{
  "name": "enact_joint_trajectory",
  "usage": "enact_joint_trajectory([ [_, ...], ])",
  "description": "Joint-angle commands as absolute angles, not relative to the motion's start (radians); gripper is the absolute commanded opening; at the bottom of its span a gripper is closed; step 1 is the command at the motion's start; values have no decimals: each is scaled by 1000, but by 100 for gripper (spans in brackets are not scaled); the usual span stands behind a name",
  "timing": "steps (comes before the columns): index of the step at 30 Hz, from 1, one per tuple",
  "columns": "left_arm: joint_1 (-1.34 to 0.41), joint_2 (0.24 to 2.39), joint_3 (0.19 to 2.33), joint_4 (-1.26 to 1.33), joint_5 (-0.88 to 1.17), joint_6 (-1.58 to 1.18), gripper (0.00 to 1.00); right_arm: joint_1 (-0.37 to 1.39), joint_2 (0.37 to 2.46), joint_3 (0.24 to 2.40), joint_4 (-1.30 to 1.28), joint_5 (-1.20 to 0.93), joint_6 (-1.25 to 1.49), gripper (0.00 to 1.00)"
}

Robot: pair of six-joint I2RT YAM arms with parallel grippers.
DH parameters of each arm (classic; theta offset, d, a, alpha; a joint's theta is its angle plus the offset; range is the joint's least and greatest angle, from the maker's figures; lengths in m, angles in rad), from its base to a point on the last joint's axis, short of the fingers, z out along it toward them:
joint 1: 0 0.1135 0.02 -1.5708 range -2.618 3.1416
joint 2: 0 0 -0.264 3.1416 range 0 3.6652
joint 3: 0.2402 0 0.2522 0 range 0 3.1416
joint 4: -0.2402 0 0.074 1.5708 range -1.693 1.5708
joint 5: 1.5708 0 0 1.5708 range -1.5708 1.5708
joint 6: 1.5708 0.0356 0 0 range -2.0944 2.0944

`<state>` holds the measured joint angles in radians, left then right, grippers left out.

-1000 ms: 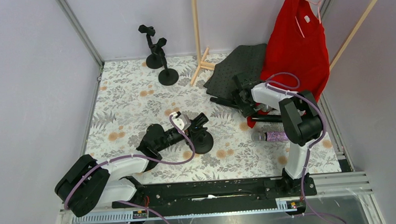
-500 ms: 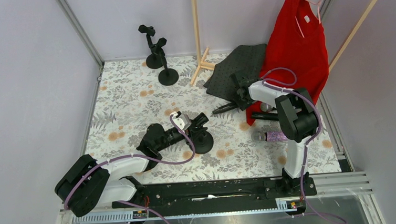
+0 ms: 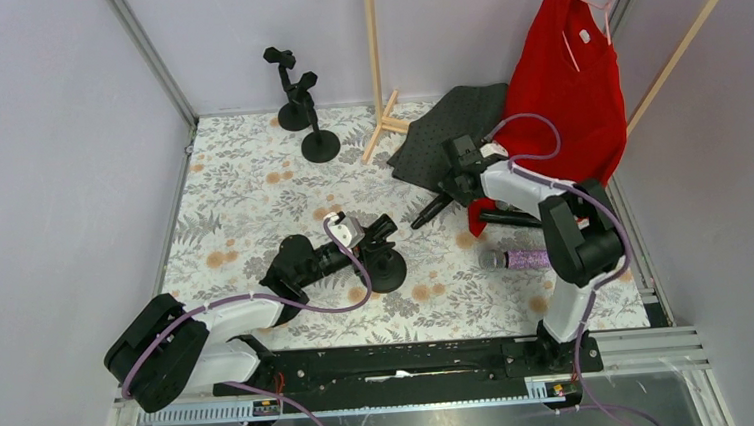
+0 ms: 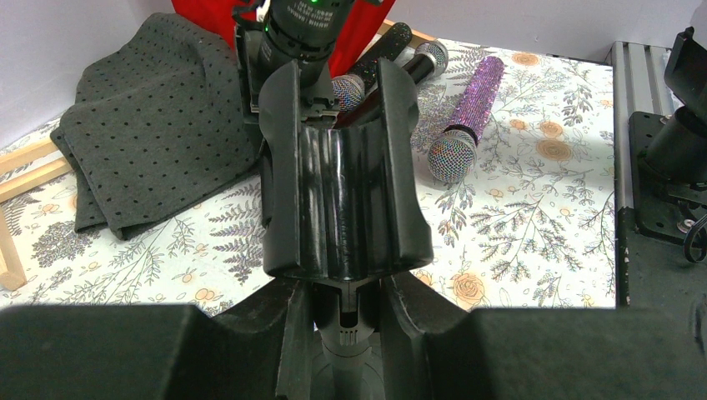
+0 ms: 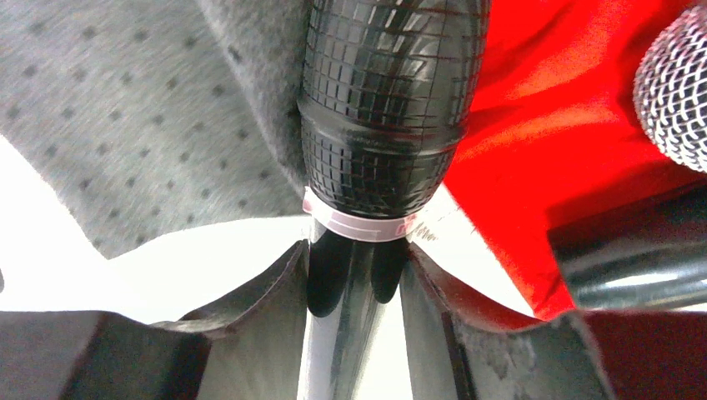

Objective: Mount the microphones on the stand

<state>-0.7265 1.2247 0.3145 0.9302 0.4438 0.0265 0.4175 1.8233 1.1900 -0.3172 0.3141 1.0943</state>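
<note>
- Lavender walls enclose a floral counter [image 3: 252, 202]; a red garment [image 3: 564, 80] and a grey cloth [image 3: 452, 118] lie at its far right.
- Stand [image 4: 342, 192]: its base sits near the counter's middle. The left hand [image 4: 346, 329] is narrowed around the stem, and the U-shaped clip [image 3: 381, 229] above it is empty.
- Black microphone [image 5: 383, 108]: the right hand [image 5: 354, 283] is clamped on the neck just below the mesh head, over the cloth's edge. Its tail points toward the stand, well apart from the clip.
- Step in hand, as judged: carry this microphone to the clip.
  - Line the body's long axis up with the clip's channel.
  - Press the body, not the mesh head, between the clip's arms.
  - Keep the left hand firm on the stem so the stand does not tip under the push.
- Purple microphone [image 3: 522, 259] and second black microphone [image 3: 509, 219]: both lie on the counter at the near right. Keep the right arm's swing clear of them.
</note>
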Motion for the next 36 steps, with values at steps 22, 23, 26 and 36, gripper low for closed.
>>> enact_joint_trajectory([
  [22, -732, 1220, 314, 872, 382, 92, 1, 548, 1645, 1061, -475, -85, 262, 2],
  [23, -732, 1220, 314, 871, 381, 92, 1, 551, 1657, 1051, -476, -79, 262, 3],
  [26, -732, 1221, 313, 872, 378, 94, 1, 564, 1700, 1045, -485, -41, 264, 5],
  [36, -732, 1220, 319, 855, 379, 104, 1, 590, 1742, 1010, -436, 57, 287, 43],
])
